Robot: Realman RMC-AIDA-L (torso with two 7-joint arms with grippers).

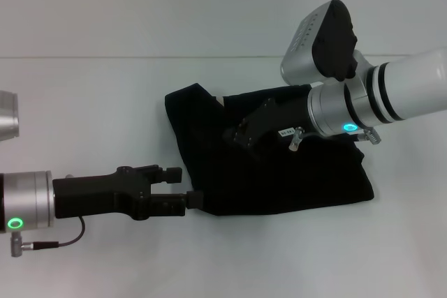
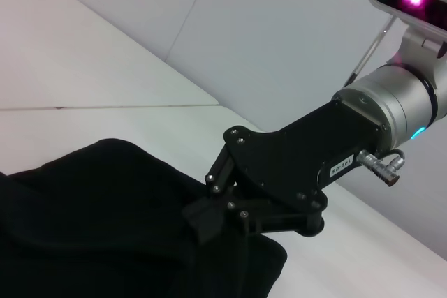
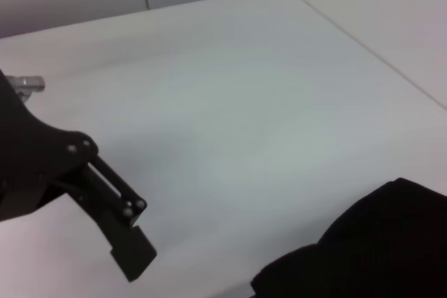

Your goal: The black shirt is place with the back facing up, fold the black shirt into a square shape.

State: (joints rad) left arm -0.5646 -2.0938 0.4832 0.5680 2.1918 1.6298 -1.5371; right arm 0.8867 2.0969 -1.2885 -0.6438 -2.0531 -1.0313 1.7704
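**Shirt bunched mid-table, right gripper on it**

The black shirt [image 1: 279,165] lies crumpled in a rough folded heap on the white table [image 1: 105,102]. The left gripper [image 1: 194,200] sits at its near-left edge, the fingers open and clear of the hem. The right gripper [image 1: 234,135] rests on top of the cloth; its fingers are together. Judging it mid-fold: next comes squaring the ragged edges. Nothing else crowds the table; only the arms overlap the fabric.
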